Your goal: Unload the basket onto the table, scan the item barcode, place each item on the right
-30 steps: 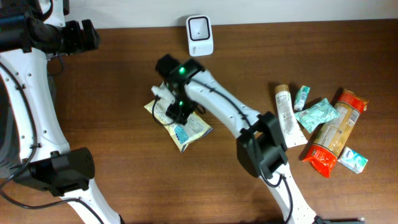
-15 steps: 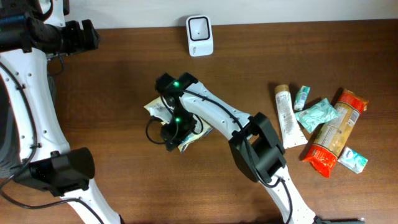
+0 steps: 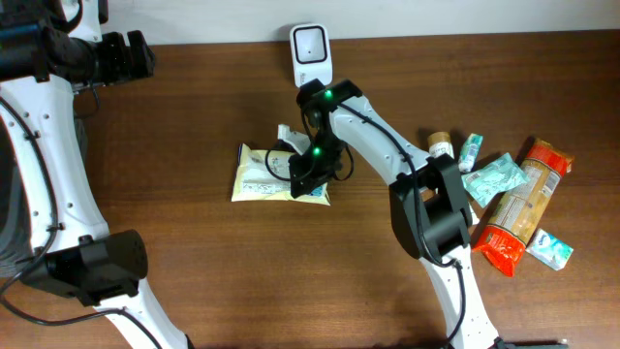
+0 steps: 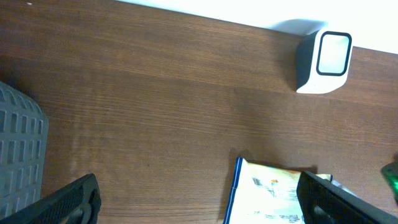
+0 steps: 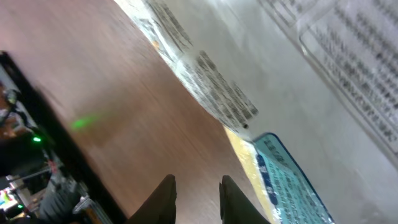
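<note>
The barcode scanner (image 3: pixel 312 55), a small white unit with a dark window, stands at the back edge of the brown worktop (image 3: pixel 194 262). The item to be scanned, a pale yellow and white packet (image 3: pixel 263 174), lies flat on the wood in front of the scanner and a little to its left in the overhead view, clear of the scanner's base.

The right end effector (image 3: pixel 304 177) hangs over the end of the packet that lies nearest the scanner's front. In the right wrist view its fingers (image 5: pixel 164 198) are drawn close together, with only a narrow slit between them. Bare wood shows through that slit and nothing is pinched. The packet's printed film and a blue corner lie just beyond the fingertips, apart from them.

The left end effector (image 4: pixel 202 198) is spread wide, holding nothing. It hovers well to the left of the scanner, and its camera sees the scanner (image 4: pixel 324 60) and one edge of the packet (image 4: pixel 270 193) past its own tips.

Well to the right of the scanner, and farther forward than it, a loose cluster of other goods rests on the wood: a white tube (image 3: pixel 446 182), a small green sachet (image 3: pixel 471 150), a teal pouch (image 3: pixel 494 178), an orange bag (image 3: pixel 521 208) and a small teal and white pack (image 3: pixel 550 249).
</note>
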You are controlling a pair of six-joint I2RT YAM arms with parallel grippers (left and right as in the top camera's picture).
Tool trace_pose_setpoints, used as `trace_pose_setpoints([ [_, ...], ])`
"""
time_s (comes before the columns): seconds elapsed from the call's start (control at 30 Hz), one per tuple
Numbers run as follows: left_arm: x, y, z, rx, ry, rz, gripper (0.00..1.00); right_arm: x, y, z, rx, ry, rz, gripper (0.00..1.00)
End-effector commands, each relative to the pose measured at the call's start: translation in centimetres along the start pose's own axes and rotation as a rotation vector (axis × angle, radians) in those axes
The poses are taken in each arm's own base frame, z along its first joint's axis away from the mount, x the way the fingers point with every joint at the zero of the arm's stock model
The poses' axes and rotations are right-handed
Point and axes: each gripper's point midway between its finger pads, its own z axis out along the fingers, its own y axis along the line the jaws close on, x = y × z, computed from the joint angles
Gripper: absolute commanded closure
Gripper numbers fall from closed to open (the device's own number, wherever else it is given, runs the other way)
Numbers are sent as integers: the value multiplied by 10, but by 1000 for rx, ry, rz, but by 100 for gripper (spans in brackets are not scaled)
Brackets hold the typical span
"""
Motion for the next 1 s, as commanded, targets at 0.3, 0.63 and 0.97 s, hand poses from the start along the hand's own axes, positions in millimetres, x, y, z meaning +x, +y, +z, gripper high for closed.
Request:
trace_pose_setpoints([
  [0.3,0,2,2,-1,3,4,1,2,-89,-70,31,-177,302,1],
  [0.63,0,2,2,-1,3,4,1,-23,-69,31,-66,-223,403,0],
  [0.97,0,2,2,-1,3,4,1,-31,-62,36,-71,-245,347,96],
])
